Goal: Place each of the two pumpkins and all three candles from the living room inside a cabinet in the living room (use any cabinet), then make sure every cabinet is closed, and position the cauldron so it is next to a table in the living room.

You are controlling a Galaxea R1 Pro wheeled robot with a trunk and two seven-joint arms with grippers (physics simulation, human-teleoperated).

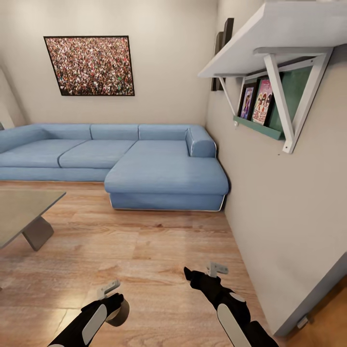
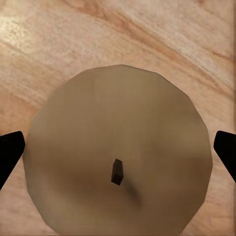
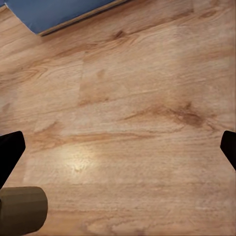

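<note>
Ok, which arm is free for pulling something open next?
Right. The right gripper is open and empty above the wood floor. The left gripper has a candle between its fingers, so it would have to put that down first.

Blue sofa (image 1: 144, 164), grey table (image 1: 21, 212), tan candle (image 2: 118, 169)

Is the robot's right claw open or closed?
Open: the black right gripper has its two fingers far apart, with bare wooden floor between them.
</note>
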